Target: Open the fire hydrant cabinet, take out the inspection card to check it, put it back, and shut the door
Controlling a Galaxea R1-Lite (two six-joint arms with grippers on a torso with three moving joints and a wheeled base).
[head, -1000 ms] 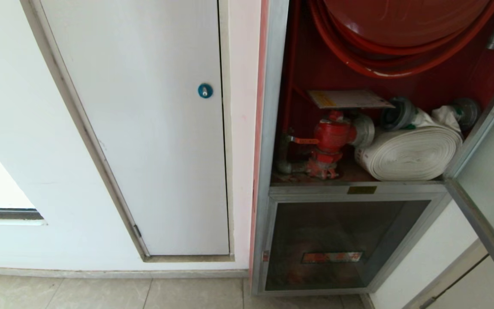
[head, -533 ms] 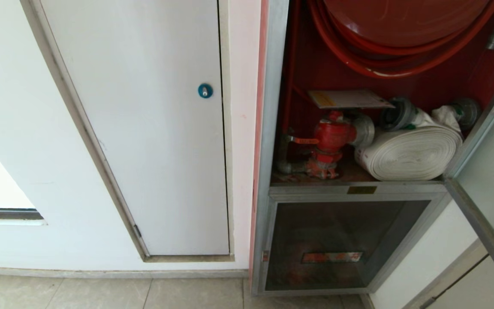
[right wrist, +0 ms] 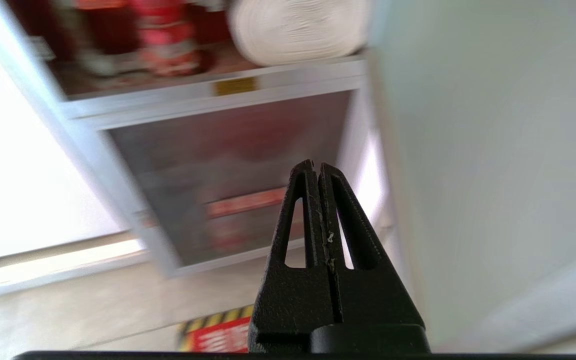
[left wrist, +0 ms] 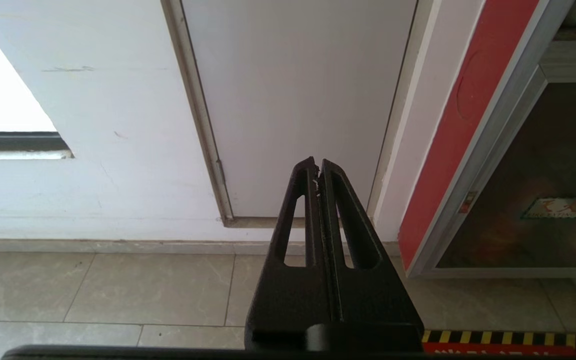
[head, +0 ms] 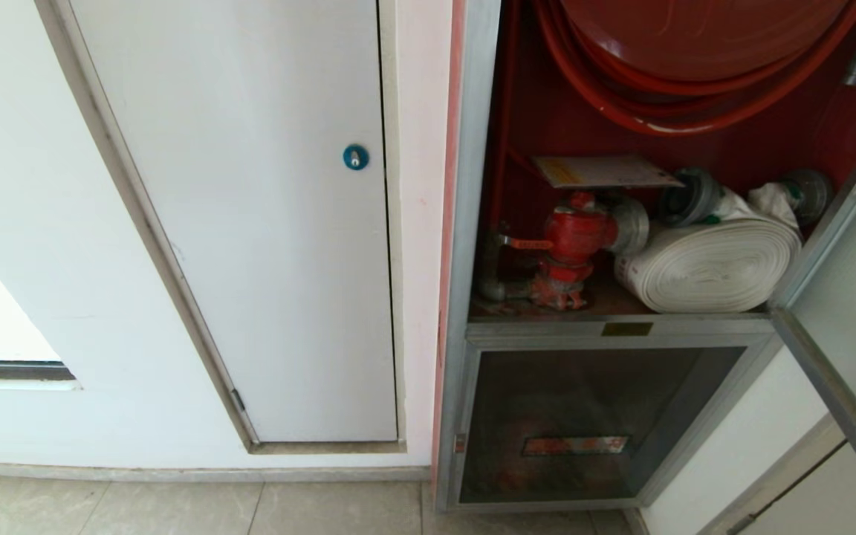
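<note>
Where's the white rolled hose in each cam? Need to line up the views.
Head view: white rolled hose lies on the cabinet's floor, right of the red valve.
Left wrist view: not in it.
Right wrist view: at the top edge, above the shelf rail, blurred.
Shared landmark: the lower glass panel with its red label, in the head view, left wrist view and right wrist view.

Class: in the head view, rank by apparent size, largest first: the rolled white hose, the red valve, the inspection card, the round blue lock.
1. rolled white hose
2. red valve
3. inspection card
4. round blue lock
</note>
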